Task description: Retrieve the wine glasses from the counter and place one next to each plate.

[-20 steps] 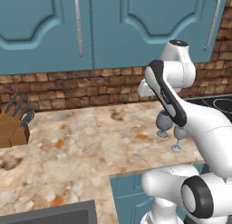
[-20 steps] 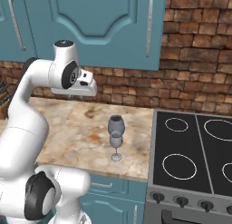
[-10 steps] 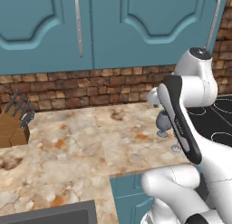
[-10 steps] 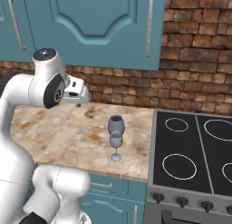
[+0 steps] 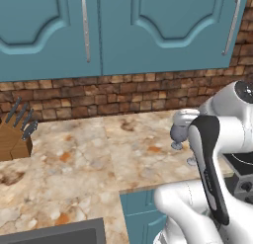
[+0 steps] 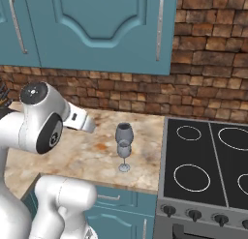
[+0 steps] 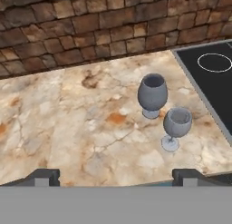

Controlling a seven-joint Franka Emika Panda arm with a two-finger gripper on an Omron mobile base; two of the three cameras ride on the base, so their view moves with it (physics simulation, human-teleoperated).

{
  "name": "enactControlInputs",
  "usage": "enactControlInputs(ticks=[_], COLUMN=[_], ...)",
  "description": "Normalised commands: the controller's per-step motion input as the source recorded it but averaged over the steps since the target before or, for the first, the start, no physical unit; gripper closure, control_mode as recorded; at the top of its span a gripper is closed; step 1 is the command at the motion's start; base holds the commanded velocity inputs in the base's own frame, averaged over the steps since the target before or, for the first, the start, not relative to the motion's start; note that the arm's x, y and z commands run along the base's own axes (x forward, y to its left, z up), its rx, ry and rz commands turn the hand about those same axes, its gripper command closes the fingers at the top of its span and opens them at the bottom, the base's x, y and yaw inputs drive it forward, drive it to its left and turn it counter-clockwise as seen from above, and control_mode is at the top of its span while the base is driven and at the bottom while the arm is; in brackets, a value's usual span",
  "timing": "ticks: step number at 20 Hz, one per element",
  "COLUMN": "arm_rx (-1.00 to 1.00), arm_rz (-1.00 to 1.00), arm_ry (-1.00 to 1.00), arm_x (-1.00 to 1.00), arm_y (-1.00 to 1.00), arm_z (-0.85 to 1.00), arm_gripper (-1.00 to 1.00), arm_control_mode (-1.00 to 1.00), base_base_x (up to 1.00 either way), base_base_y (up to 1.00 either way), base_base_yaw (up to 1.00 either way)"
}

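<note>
Two wine glasses stand upright on the counter (image 7: 68, 128), close together near its stove end: the larger glass (image 7: 152, 95) to the left and nearer the brick wall (image 7: 90, 28), the smaller thin-stemmed glass (image 7: 176, 126) just right of it, beside the black stove (image 7: 213, 82). Short of them, the gripper (image 7: 115, 177) has its jaws spread wide with nothing between them.

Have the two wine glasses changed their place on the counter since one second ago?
No. In the right base view the larger glass and the small glass stand at the same spot beside the stove edge on the counter.
</note>
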Motion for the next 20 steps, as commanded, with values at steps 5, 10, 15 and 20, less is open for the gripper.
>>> enactControlInputs(ticks=[5,10,15,20], arm_rx=[0.24,0.33,0.34,0.34], arm_rz=[-0.26,-0.18,-0.08,-0.08], arm_ry=[0.00,0.00,0.00,0.00], arm_x=[-0.18,-0.06,-0.03,0.00], arm_y=[-0.22,-0.26,-0.39,-0.36], arm_z=[0.09,0.17,0.07,0.00], arm_gripper=[-1.00,-1.00,-1.00,-1.00], arm_control_mode=[-1.00,-1.00,-1.00,-1.00], base_base_x=[0.00,0.00,0.00,0.00], base_base_y=[0.00,0.00,0.00,0.00], base_base_yaw=[0.00,0.00,0.00,0.00])
